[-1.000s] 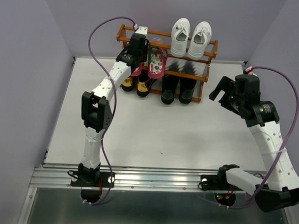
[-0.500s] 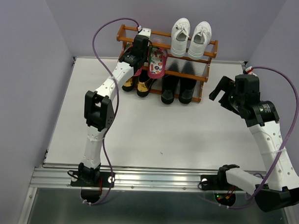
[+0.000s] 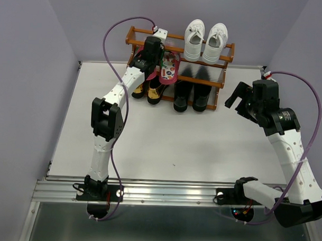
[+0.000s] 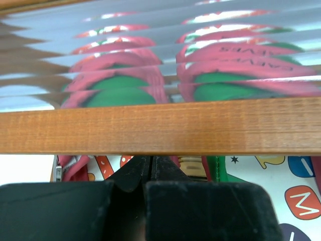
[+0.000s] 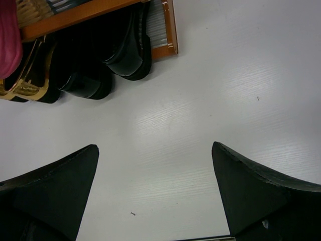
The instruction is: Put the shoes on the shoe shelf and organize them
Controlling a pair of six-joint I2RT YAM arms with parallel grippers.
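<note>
while the left gripper (image 4: 152, 168) presses its jaws together by a rail (image 4: 160, 125) of the orange-brown wooden shoe shelf (image 3: 230, 51), i cannot tell if it pinches the pink flip-flops with white patterned footbeds (image 3: 168, 68) on the middle tier's left. white lace-up sneakers (image 3: 205, 40) stand top right, shiny gold loafers (image 3: 146, 91) and tall black boots (image 3: 191, 96) below. the right gripper (image 5: 154, 146) hangs over the white table (image 3: 149, 141), jaws spread wide.
</note>
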